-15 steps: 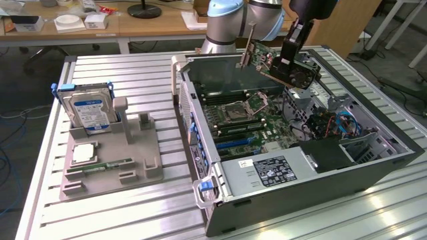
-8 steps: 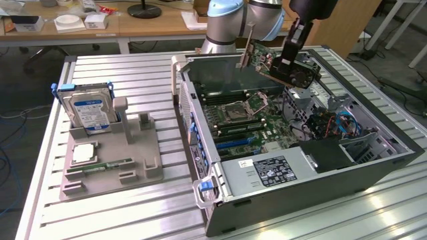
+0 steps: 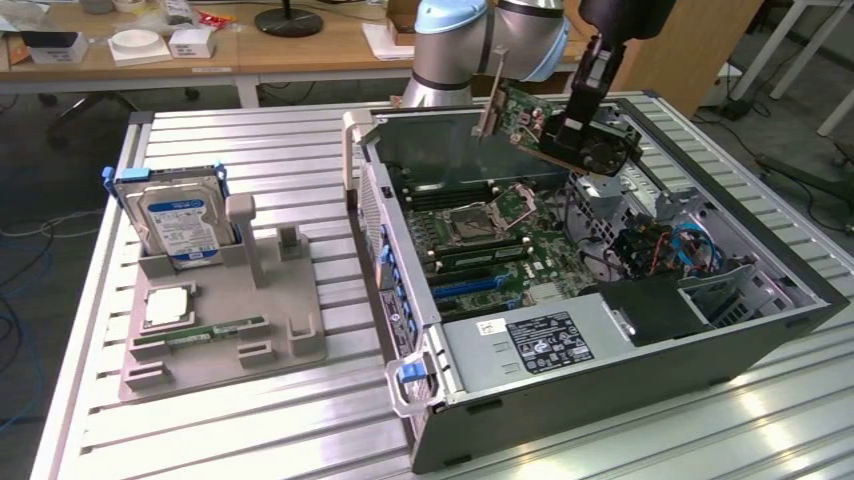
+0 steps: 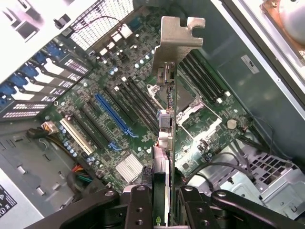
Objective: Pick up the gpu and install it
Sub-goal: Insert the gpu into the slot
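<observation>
The gpu (image 3: 523, 118) hangs in the air above the open computer case (image 3: 787, 310), its silvery bracket (image 3: 491, 92) toward the exterior view's left. My gripper (image 3: 583, 140) is shut on the card's other end, toward that view's right. In the wrist view the gpu (image 4: 164, 143) runs edge-on between my fingers (image 4: 138, 205), with the metal bracket (image 4: 175, 36) at its far end. Below it lies the motherboard (image 4: 143, 102) with a long blue slot (image 4: 112, 114) and black slots beside it. The card is well above the board and touches nothing.
A grey holder tray (image 3: 220, 335) on the slatted table at the exterior view's left carries a hard drive (image 3: 180, 222), a processor (image 3: 170, 305) and a green memory stick (image 3: 200, 332). The power supply (image 3: 534, 345) fills the case's near corner. Desks stand behind.
</observation>
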Tool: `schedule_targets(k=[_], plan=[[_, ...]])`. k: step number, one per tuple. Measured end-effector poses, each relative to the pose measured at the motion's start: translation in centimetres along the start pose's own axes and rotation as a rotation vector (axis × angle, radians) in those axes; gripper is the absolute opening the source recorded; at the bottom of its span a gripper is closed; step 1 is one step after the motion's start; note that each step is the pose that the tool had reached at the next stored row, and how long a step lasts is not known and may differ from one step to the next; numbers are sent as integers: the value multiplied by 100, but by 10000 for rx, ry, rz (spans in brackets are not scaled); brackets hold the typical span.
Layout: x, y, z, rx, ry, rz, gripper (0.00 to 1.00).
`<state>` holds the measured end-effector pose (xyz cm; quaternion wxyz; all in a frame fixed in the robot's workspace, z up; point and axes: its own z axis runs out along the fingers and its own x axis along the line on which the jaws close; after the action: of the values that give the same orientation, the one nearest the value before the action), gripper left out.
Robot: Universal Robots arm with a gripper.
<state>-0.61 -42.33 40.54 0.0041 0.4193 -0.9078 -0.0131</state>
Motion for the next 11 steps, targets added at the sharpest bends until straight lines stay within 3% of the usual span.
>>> schedule_targets(k=[11], plan=[[2, -1, 0, -6, 18, -800, 26]])
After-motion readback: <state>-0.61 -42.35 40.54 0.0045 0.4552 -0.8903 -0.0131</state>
